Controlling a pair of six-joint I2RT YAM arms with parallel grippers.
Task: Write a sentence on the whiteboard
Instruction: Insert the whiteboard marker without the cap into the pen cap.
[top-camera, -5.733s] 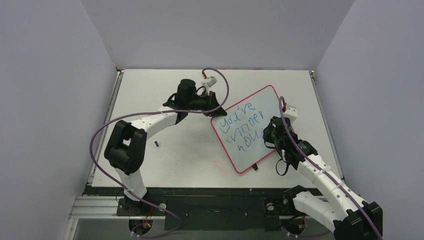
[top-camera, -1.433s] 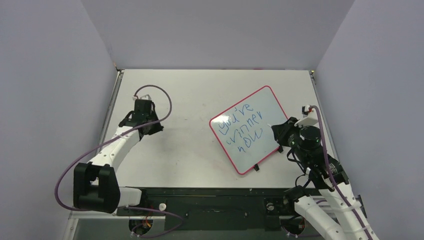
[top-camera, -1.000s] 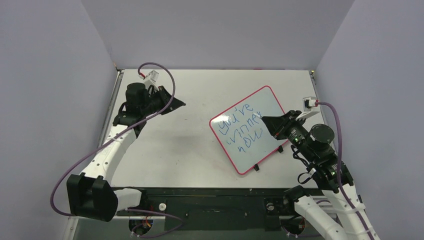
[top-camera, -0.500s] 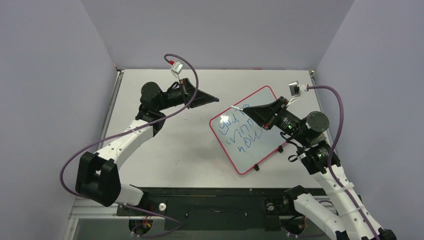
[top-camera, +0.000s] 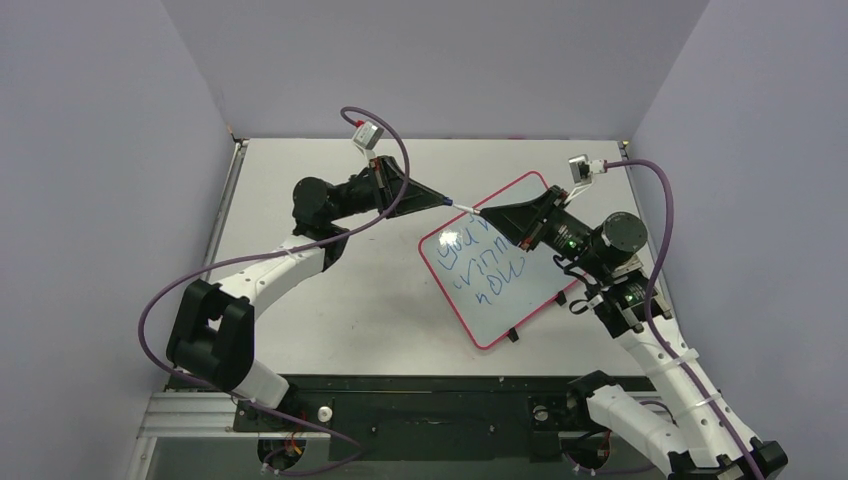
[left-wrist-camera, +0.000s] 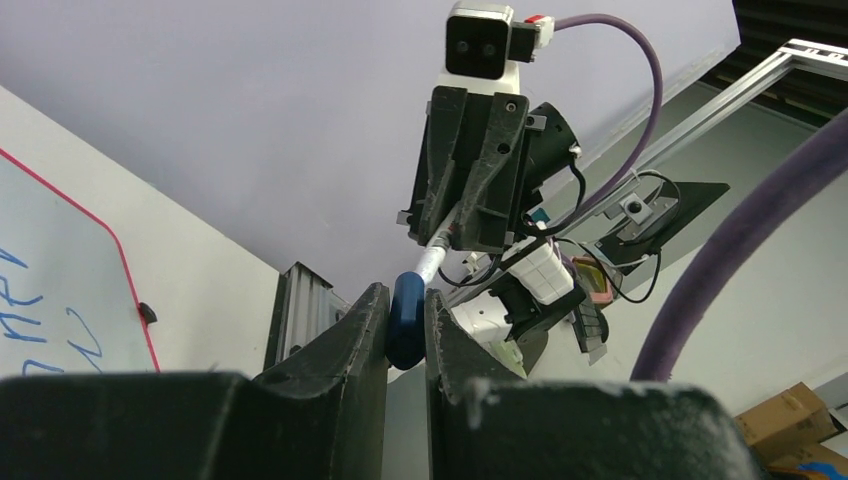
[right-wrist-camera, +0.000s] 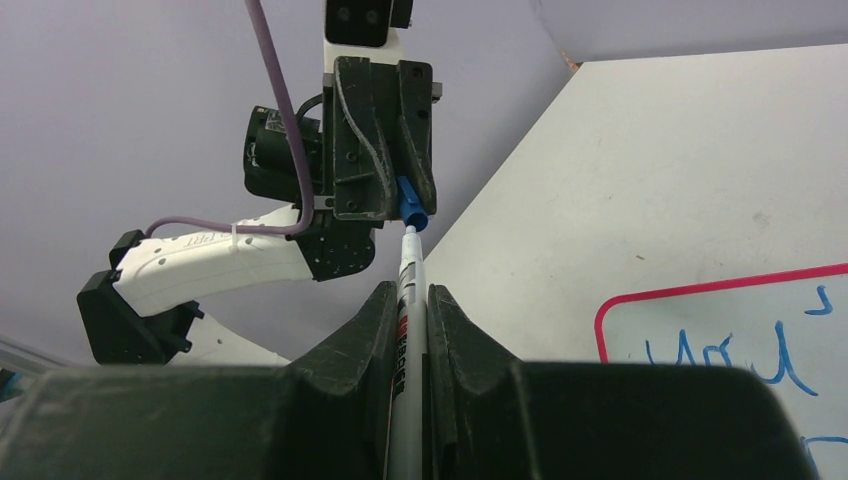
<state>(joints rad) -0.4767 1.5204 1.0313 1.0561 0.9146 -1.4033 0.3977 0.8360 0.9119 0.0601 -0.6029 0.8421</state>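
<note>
Above the whiteboard's (top-camera: 497, 322) far left corner, your left gripper (top-camera: 441, 200) is clamped on a blue cap (left-wrist-camera: 405, 318). Just right of it, the cap's mouth touches the tip of a white pen (right-wrist-camera: 408, 262). Your right gripper (top-camera: 492, 213) pinches that pen tightly over the whiteboard's far edge. Below both grippers, you have the whiteboard resting on the surface (top-camera: 340, 300), with the blue sentence (top-camera: 482, 265) slanting across its left half in three lines.
</note>
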